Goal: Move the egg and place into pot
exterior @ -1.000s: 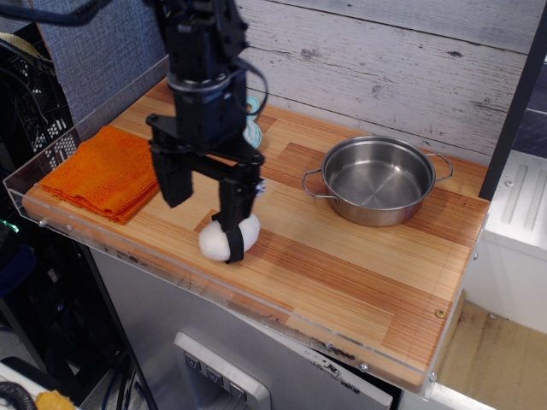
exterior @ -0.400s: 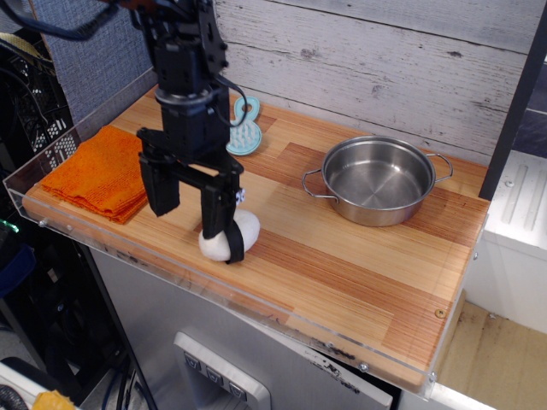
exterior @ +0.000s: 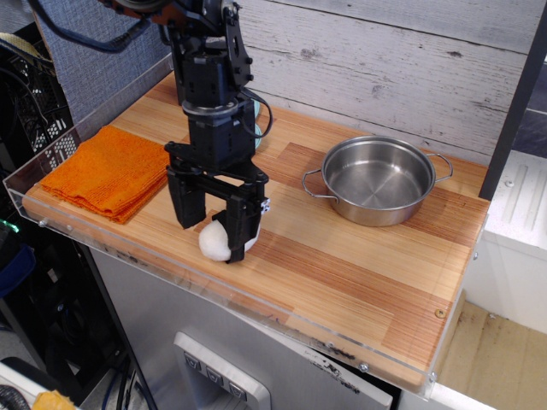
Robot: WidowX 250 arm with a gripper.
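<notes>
The white egg (exterior: 215, 245) lies on the wooden table near its front edge. My gripper (exterior: 211, 237) points down and is open, low over the egg. One black finger (exterior: 185, 205) stands left of the egg. The other finger (exterior: 239, 229) stands in front of the egg's right part and hides its black band. I cannot tell whether the fingers touch the egg. The shiny steel pot (exterior: 379, 180) with two wire loop handles stands empty at the back right, well apart from the egg.
A folded orange cloth (exterior: 107, 170) lies at the left end. A light blue brush (exterior: 257, 130) is mostly hidden behind the arm. A clear plastic rim (exterior: 256, 301) runs along the front edge. A plank wall stands behind.
The gripper swung left, then came back right and dropped lower, so its fingers now stand on either side of the egg. The egg and pot have not moved.
</notes>
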